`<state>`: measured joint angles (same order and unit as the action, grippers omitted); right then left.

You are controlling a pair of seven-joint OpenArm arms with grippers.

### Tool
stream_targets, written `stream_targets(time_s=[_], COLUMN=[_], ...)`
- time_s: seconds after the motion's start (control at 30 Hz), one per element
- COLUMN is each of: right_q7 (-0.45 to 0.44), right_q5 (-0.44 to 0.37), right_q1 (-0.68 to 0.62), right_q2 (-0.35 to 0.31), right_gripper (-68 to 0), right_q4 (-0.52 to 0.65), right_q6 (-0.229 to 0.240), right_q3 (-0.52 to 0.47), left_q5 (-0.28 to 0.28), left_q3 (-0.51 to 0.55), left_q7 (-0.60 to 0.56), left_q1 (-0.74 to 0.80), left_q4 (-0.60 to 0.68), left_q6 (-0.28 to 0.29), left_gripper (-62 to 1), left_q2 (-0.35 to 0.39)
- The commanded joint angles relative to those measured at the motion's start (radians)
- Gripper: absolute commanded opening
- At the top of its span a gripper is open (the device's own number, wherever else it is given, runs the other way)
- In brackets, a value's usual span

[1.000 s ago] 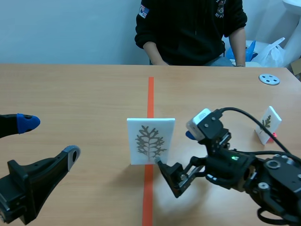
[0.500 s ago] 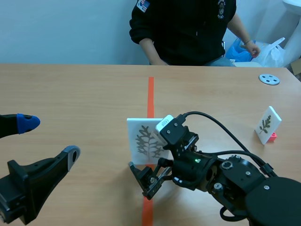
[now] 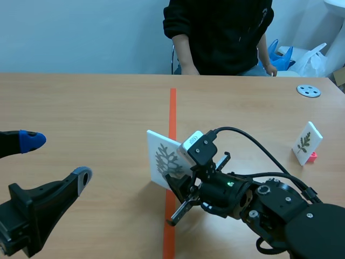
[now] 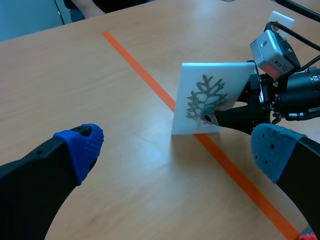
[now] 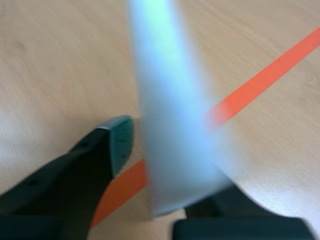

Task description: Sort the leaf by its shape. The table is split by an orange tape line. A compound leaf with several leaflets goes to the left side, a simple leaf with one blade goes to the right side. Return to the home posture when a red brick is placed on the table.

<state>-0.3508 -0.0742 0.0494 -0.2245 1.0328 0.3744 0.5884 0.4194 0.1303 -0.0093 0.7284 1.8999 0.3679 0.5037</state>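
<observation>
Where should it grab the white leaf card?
Probably pinch the white card with the grey branching leaf print across its flat front and back, coming in from its side edge on the robot's right. It stands thin and nearly upright, so only those faces offer hold.

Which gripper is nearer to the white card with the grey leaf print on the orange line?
Right. The right gripper sits around the white card with the grey leaf print; the left gripper is open, far off to the card's left.
</observation>
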Motion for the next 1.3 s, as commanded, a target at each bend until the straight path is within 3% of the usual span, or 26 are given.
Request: stream_targets(time_s=[0.0, 0.13, 0.33, 0.53, 0.77, 1.03, 1.17, 1.27], right_q7=[-0.015, -0.017, -0.030, -0.009, 0.013, 0.132, 0.168, 0.201], right_q5=[-0.007, -0.007, -0.008, -0.020, -0.073, -0.231, -0.326, -0.351], right_q1=[0.012, 0.012, 0.006, -0.085, -0.268, -0.425, -0.472, -0.476], right_q2=[-0.005, -0.005, -0.011, -0.061, -0.109, -0.122, -0.122, -0.122], right_gripper=[-61.3, -65.9, -65.9, -65.9, -65.8, -65.8, -65.8, -65.8], right_q4=[0.030, 0.031, 0.067, 0.241, 0.464, 0.616, 0.622, 0.609], right_q6=[-0.001, -0.001, 0.018, 0.019, 0.019, 0.034, 0.046, 0.044], right_q3=[-0.008, -0.009, -0.043, -0.134, -0.325, -0.554, -0.648, -0.686], left_q5=[0.006, 0.006, 0.006, 0.006, 0.006, 0.006, 0.006, 0.006], left_q3=[-0.006, -0.006, -0.006, -0.006, -0.006, -0.006, -0.006, -0.006], left_q7=[-0.017, -0.017, -0.016, -0.016, -0.016, -0.016, -0.016, -0.016], left_q1=[0.000, 0.000, 0.000, 0.000, 0.000, 0.000, 0.000, 0.000], left_q4=[0.012, 0.012, 0.012, 0.012, 0.012, 0.012, 0.012, 0.012], left_q6=[0.001, 0.001, 0.001, 0.001, 0.001, 0.001, 0.001, 0.001], left_gripper=[1.4, 1.4, 1.4, 1.4, 1.4, 1.4, 1.4, 1.4], left_q2=[-0.007, -0.007, -0.007, -0.007, -0.007, -0.007, -0.007, -0.007])
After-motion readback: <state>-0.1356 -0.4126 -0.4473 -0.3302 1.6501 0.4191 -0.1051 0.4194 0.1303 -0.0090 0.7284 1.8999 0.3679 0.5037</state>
